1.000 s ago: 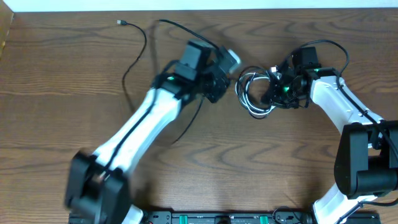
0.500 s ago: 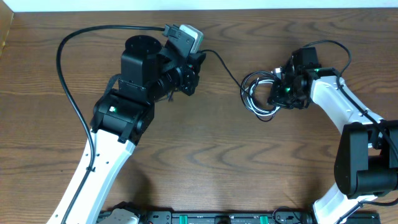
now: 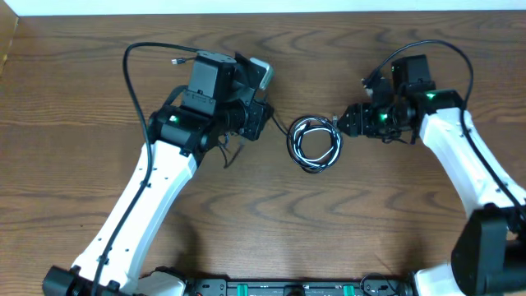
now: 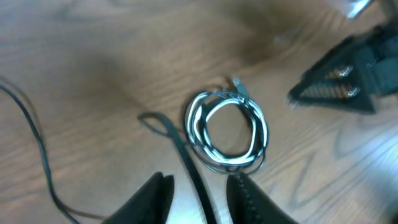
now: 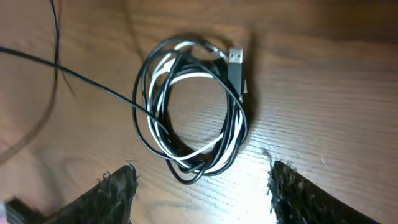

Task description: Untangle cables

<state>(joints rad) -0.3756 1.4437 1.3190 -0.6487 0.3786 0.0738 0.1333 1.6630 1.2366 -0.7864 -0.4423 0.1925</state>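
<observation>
A coil of cables (image 3: 314, 144), black strands wound with one white strand, lies flat on the wooden table between my two grippers. Its plug (image 5: 236, 57) points up at the coil's edge. One black strand (image 4: 186, 155) leaves the coil (image 4: 227, 127) and runs between the parted fingers of my left gripper (image 4: 199, 178), which is open and not pinching it. In the overhead view that left gripper (image 3: 265, 127) sits just left of the coil. My right gripper (image 5: 202, 167) is open wide, empty, just short of the coil (image 5: 193, 106); overhead, the right gripper (image 3: 343, 123) is to the coil's right.
My left arm's own black cable (image 3: 129, 74) arcs over it; another cable ends in a small plug (image 3: 175, 61) near the back. The table's far edge (image 3: 329, 11) runs along the top. A black rail (image 3: 288, 288) lines the front edge.
The right gripper opened and let go of the coil, which now lies lower and to the left. The left arm rose and its jaws parted.
</observation>
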